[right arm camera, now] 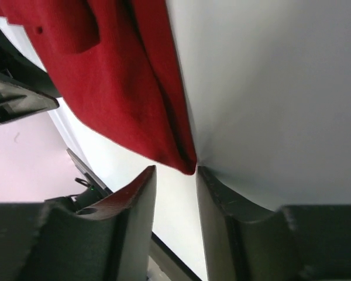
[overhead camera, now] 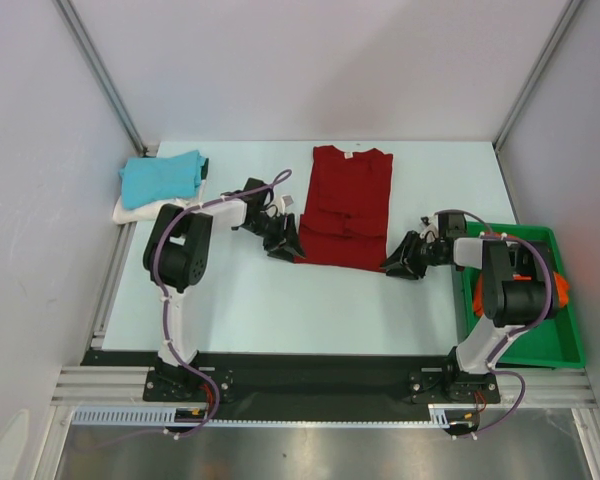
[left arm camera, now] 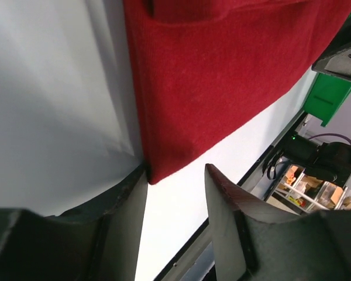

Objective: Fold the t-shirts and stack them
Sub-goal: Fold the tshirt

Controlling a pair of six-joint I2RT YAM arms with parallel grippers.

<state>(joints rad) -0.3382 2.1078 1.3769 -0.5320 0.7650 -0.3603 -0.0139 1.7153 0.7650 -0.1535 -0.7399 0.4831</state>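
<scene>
The dark red t-shirt [overhead camera: 348,205] lies flat mid-table, its sides folded in, collar at the far end. My left gripper [overhead camera: 288,243] sits at its near left corner and my right gripper [overhead camera: 400,262] at its near right corner. In the left wrist view the red cloth [left arm camera: 222,76] ends in a corner just at the mouth of the left gripper [left arm camera: 175,172], whose jaws stand apart over bare table. In the right wrist view the shirt [right arm camera: 117,88] points its corner between the tips of the right gripper [right arm camera: 174,171], with a gap still showing. A turquoise shirt [overhead camera: 162,177] lies folded on a cream one [overhead camera: 130,210] at the back left.
A green tray [overhead camera: 570,340] stands at the right edge behind the right arm, with orange cloth [overhead camera: 561,287] showing in it. Grey walls and metal posts close in the table's back and sides. The black rail with the arm bases runs along the near edge.
</scene>
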